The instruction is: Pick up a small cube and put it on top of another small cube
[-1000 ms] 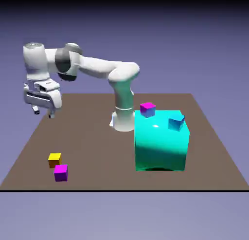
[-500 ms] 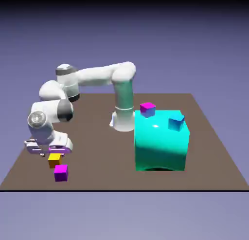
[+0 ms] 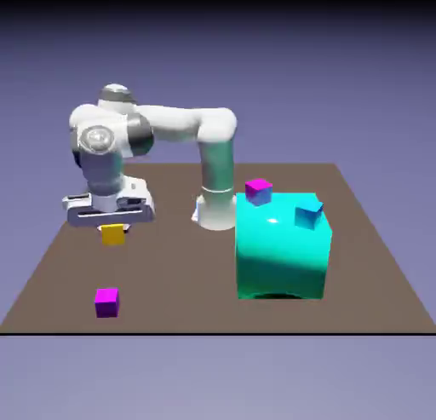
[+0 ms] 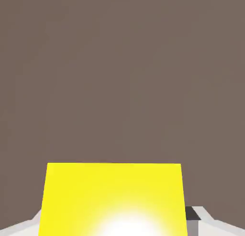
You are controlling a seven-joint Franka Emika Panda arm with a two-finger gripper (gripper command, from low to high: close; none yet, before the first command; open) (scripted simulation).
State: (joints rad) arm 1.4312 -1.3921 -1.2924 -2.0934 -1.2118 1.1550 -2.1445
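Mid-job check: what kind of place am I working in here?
Likely a simulated tabletop test scene: plain brown table, flat-coloured cubes such as the yellow one, and a glossy teal block.

I count four small cubes in all: one yellow-orange cube (image 3: 112, 234), one cube with a magenta top and bluish sides (image 3: 259, 192), one magenta-and-purple cube (image 3: 107, 303) and one blue cube (image 3: 308, 215). Of large blocks I count one, the teal block (image 3: 281, 248). I see one bench (image 3: 187, 282) and one robot arm (image 3: 170, 124), my own, with one end effector (image 3: 114, 229). In my hand view, the count of cubes is one, the yellow-orange one.
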